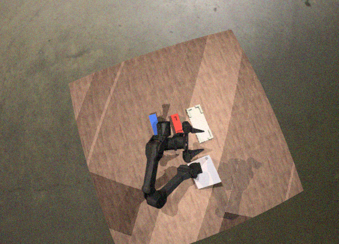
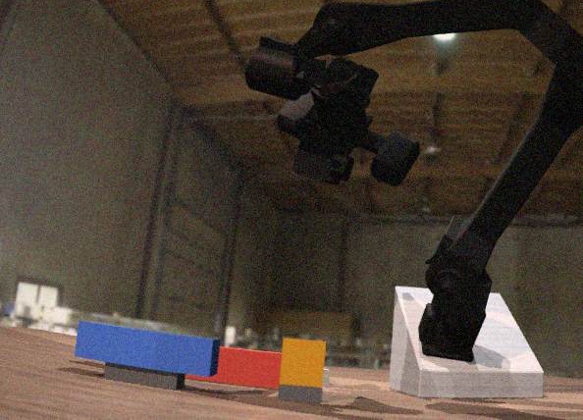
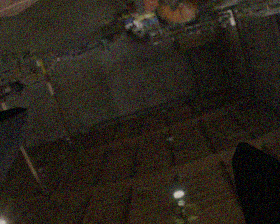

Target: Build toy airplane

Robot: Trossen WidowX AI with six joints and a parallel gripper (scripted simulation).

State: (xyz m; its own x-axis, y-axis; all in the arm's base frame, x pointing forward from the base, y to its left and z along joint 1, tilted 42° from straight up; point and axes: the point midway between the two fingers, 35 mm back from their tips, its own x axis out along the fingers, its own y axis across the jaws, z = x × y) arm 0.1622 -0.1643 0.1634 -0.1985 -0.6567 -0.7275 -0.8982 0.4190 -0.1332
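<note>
The red fuselage (image 1: 176, 123) (image 2: 250, 367) lies on the table, left of the pale jig (image 1: 200, 122) in the top view, outside its cradle. The blue wing (image 1: 153, 123) (image 2: 147, 345) sits on a low dark grey block (image 2: 142, 376) at the far left. The orange tail fin (image 2: 303, 362) stands on another grey block (image 2: 300, 393); the arm hides it in the top view. My gripper (image 1: 203, 140) (image 3: 134, 137) is wide open and empty, raised high above the table and pointing sideways. The wrist view shows the two dark fingers against the hall, with no parts.
The white sloped base block (image 1: 211, 175) (image 2: 510, 380) carries the arm, near the jig's lower end in the top view. The arm's upper links hang over the lower end of the blue wing. The wooden table (image 1: 137, 84) has its edges well outside the parts.
</note>
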